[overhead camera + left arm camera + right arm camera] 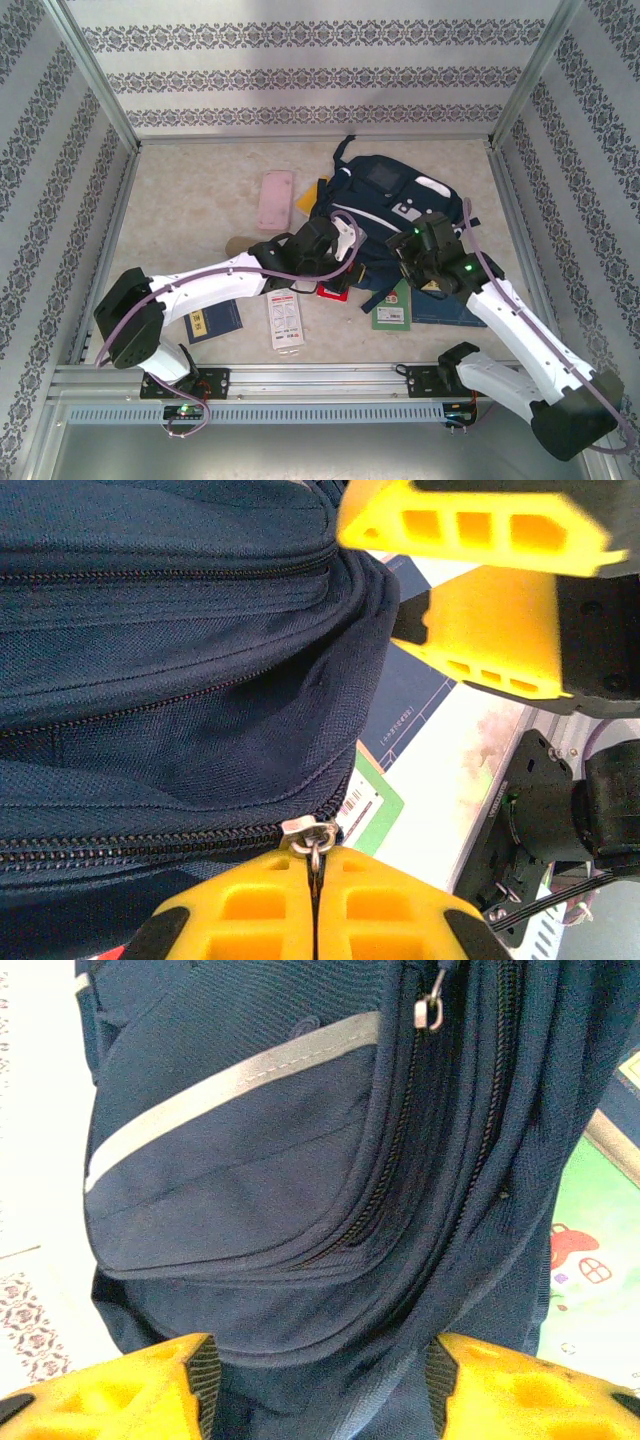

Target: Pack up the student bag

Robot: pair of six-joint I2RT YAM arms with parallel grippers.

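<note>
Bag (380,185) lay flat on the table (180,220), toward the far side and a bit to the right, with a pink thing (274,200) just beside it on the left and a green book (393,308) just beside its near edge. The left gripper (316,865) was at the bag's near left side, and its fingers were pressed tight together on a silver zip pull (310,832). The right gripper (320,1360) was at the near right side with its fingers wide apart, and a fold of the blue cloth sat between them, but I could not tell if they touched it.
</note>
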